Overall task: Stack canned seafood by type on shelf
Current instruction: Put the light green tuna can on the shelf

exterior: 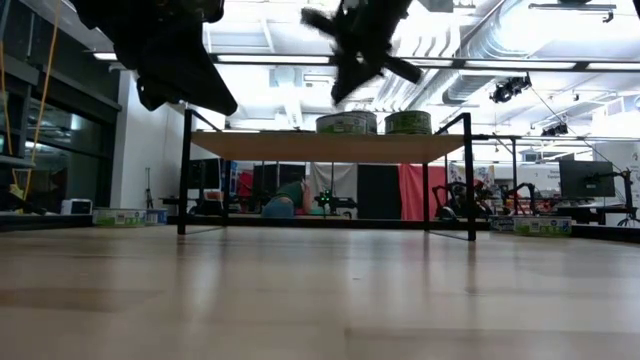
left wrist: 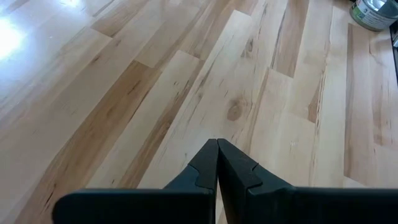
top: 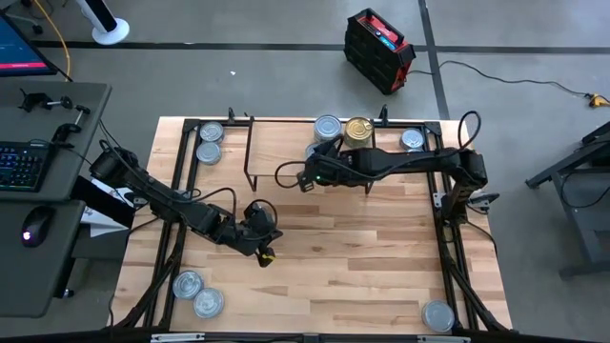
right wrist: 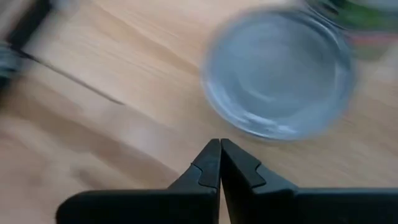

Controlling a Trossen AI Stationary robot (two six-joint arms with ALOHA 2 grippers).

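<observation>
Your right gripper [top: 311, 177] hangs over the shelf [top: 286, 152], jaws pressed together and empty, just beside the silver tin [top: 327, 127] that stands next to the gold tin [top: 358, 129]; its wrist view shows that silver lid close ahead. Your left gripper [top: 264, 253] sits mid-tabletop [top: 362, 276], jaws likewise closed on nothing, with no tin within reach. More silver tins wait well apart: two at the far left [top: 210, 141], two at the far right [top: 412, 140], two at the near left [top: 198, 293] and one at the near right [top: 437, 315]. Your next pick looks like a loose silver tin, so open the jaws fully before descending, centre them across the lid, and grip the sides squarely. When you set it on the shelf, place it on the silver tin, not the gold one, and lower it flat so the stack doesn't slide.
</observation>
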